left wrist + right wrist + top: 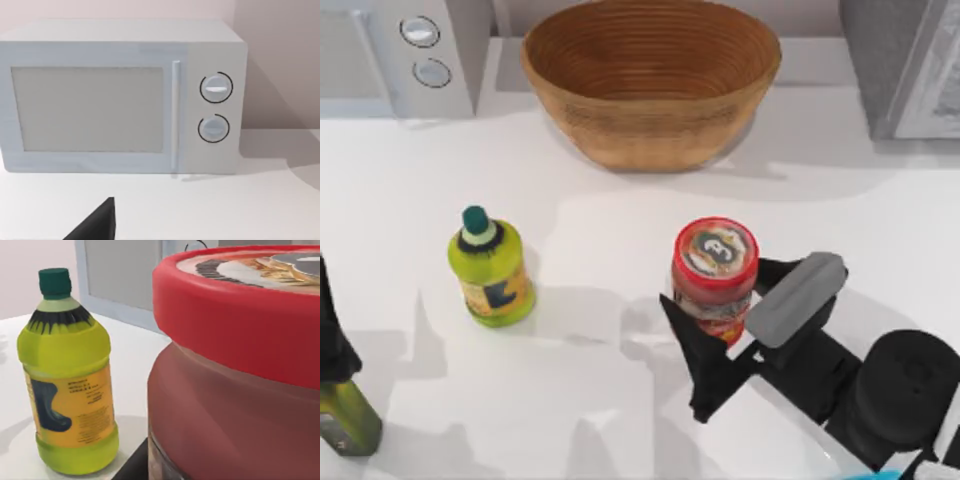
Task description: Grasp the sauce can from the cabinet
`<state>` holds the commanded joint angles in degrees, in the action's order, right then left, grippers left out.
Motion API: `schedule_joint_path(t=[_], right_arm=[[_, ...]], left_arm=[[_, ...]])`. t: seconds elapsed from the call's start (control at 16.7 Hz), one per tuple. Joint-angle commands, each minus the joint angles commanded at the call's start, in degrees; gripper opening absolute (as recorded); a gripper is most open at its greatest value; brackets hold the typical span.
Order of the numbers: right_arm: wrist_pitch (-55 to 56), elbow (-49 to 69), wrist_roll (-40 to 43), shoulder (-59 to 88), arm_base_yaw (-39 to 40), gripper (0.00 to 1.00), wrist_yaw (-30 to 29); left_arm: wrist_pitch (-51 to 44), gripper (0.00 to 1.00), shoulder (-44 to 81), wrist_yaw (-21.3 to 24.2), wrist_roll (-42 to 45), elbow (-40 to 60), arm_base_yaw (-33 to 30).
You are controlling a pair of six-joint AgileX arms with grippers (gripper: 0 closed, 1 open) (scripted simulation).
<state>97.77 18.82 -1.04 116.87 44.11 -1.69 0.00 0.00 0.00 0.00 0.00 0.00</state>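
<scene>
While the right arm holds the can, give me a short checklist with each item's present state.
1. Can upright in the right tool, off the table: ok.
2. Right tool at the can, one finger on its left, the other on its right: ok.
3. Fingers touching the can: cannot tell.
4. Bottle apart from the can, out of the tool's way: ok.
5. Bowl behind the can, apart: ok.
6. Left tool parked at the table's left edge, facing the microwave: ok.
</scene>
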Motion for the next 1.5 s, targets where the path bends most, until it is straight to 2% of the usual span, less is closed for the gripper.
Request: schedule_joint_path(t=[0.42, 0.72, 1.5], right_arm=[[-2.70, 13.13, 0.16, 9.74, 0.15, 0.00, -0.06], [-3.38, 14.96, 0.20, 11.24, 0.05, 0.00, -0.11], [-3.38, 14.96, 0.20, 11.24, 0.05, 0.98, -0.11]], left_arm=[[0.00, 1.00, 0.00, 0.00, 0.00, 0.00, 0.00], [0.00, 1.00, 0.00, 0.00, 0.00, 0.00, 0.00], [0.00, 1.00, 0.00, 0.00, 0.00, 0.00, 0.00]])
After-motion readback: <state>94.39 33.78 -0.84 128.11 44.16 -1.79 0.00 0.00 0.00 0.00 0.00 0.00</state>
